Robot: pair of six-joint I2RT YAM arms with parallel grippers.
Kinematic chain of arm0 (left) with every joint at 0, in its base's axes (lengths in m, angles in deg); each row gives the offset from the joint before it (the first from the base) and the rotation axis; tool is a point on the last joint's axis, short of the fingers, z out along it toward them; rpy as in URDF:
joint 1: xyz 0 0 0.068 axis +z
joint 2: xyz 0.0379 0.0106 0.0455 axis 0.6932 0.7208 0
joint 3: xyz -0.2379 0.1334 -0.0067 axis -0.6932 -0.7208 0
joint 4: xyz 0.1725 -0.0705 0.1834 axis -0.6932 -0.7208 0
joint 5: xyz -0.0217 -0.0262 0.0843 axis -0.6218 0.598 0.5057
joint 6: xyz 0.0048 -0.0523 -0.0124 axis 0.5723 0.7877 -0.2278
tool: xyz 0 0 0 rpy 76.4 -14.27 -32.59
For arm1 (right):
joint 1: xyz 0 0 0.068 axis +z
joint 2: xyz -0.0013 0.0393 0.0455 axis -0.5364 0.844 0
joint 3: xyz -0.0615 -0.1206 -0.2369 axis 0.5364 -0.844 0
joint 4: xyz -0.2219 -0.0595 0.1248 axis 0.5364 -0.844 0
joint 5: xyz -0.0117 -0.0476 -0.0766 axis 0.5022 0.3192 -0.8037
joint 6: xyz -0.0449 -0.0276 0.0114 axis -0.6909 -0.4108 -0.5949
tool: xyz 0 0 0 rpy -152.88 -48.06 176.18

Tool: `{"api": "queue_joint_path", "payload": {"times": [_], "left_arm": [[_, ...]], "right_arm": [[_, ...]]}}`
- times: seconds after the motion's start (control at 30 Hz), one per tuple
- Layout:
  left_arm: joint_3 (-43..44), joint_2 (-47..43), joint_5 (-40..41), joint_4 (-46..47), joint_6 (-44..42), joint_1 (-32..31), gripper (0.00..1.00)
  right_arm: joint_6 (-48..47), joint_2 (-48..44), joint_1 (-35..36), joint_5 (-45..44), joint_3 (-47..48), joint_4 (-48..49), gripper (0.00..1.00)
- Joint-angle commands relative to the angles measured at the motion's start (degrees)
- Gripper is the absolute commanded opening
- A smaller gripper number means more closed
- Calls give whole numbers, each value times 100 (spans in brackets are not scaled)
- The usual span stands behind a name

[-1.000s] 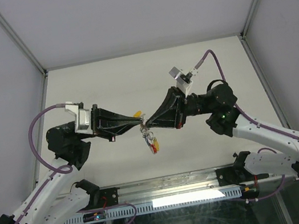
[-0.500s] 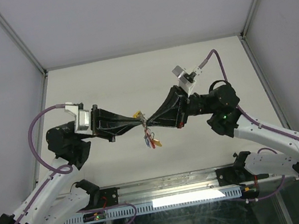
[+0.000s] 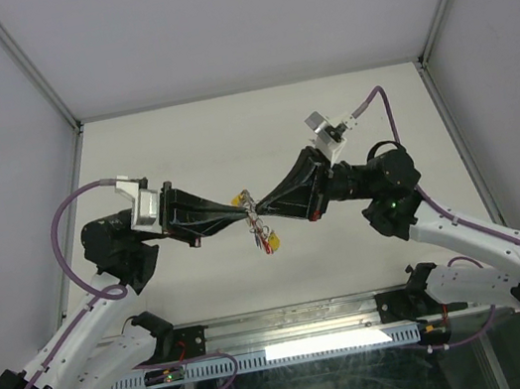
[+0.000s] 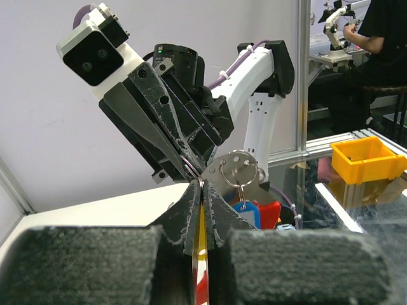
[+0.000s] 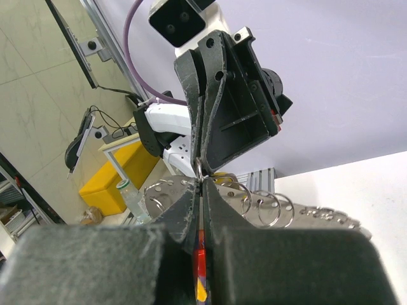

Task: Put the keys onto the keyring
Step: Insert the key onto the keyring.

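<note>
My two grippers meet tip to tip above the middle of the table. The left gripper (image 3: pixel 246 213) is shut, and a yellow-capped key (image 3: pixel 239 198) sticks out by its tips. The right gripper (image 3: pixel 256 214) is shut on the keyring (image 3: pixel 267 238), a grey bunch with red and yellow bits hanging just below the meeting point. In the left wrist view my shut left gripper (image 4: pixel 202 187) faces the keyring's metal rings (image 4: pixel 238 170), with a blue key (image 4: pixel 245 213) hanging under them. In the right wrist view my right gripper (image 5: pixel 200 185) pinches a small ring, with more rings (image 5: pixel 267 206) beside it.
The white table (image 3: pixel 131 147) is walled by pale panels and aluminium posts (image 3: pixel 26 64). A metal rail (image 3: pixel 297 347) runs along the near edge between the arm bases. A yellow bin (image 4: pixel 365 159) stands off the table, beyond the right arm.
The right wrist has rolled a little, its camera shifting right. The hanging keyring bunch has swung up and slightly right. The left arm has stayed put.
</note>
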Motion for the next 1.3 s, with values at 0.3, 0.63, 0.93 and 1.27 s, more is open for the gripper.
{"api": "queue_joint_path", "payload": {"times": [0.3,0.63,0.93,1.27], "left_arm": [[68,-81,97,230,-8,36,0],[102,-55,135,274,-3,38,0],[111,-6,138,320,25,36,0],[115,19,130,359,48,37,0]], "right_arm": [[64,-60,9,-12,-25,460,0],[47,-14,13,20,-152,348,0],[-7,1,8,30,-132,251,0],[-10,-7,12,-44,-133,265,0]]}}
